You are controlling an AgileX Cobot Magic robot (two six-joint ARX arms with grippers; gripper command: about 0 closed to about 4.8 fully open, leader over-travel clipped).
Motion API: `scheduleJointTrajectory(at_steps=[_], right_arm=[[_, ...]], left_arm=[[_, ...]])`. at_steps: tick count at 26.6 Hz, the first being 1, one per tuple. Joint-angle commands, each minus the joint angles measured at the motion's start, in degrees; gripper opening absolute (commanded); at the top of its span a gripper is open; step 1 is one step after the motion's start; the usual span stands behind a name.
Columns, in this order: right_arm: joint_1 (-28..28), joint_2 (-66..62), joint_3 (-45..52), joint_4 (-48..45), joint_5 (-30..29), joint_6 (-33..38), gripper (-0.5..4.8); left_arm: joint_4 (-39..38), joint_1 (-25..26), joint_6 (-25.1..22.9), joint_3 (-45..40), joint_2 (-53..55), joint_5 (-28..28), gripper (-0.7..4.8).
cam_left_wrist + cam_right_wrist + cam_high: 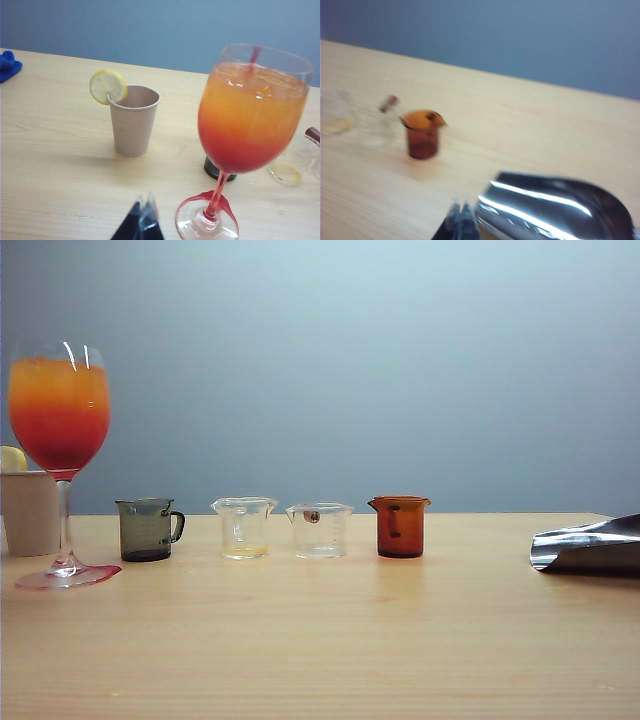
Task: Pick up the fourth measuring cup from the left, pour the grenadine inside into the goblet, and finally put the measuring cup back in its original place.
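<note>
Wooden table (320, 640): right hand (461, 210) closed, empty, apart from amber cup (422, 134); left hand (144, 204) closed, empty, near goblet (245, 130).

We see a light wooden table (320, 640) in front of a plain blue-grey wall (350, 360). A smoky grey handled cup (147, 529) stands at the left of the row, and beside it two clear measuring cups: the first (244, 527) holds a thin yellowish residue, the second (320, 530) looks empty. A beige paper cup (132, 120) carries a lemon slice (107, 86) on its rim. A shiny metal scoop (555, 210) (blurred in the right wrist view) lies at the table's right. A blue cloth (7, 65) sits at one edge.
</note>
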State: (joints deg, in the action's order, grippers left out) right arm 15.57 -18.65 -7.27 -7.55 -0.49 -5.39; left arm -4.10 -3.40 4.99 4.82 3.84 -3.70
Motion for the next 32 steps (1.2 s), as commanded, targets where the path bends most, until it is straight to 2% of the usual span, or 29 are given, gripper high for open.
scheduleJointTrajectory(at_steps=[1, 10, 15, 19, 32], right_arm=[[-1.29, 0.42, 0.72, -0.02, 3.3, 1.16, -0.02], [-4.28, 6.32, 0.94, 2.45, 6.12, 5.79, -0.02], [-8.22, 8.63, 0.94, 6.45, 1.36, 5.81, -0.02], [-9.51, 11.41, 0.96, 9.6, 1.44, 5.81, -0.02], [-9.75, 18.58, 2.38, 10.67, 1.66, 5.81, -0.02]], left_arm=[[0.31, -0.04, 0.15, 0.15, 0.0, -0.11, -0.05], [0.33, -0.04, 0.15, 0.15, 0.0, -0.11, -0.05], [0.31, -0.04, 0.15, 0.15, 0.0, -0.11, -0.04], [0.31, -0.04, 0.13, 0.15, 0.0, -0.11, -0.05], [0.31, -0.04, 0.15, 0.15, 0.0, -0.11, -0.05]])
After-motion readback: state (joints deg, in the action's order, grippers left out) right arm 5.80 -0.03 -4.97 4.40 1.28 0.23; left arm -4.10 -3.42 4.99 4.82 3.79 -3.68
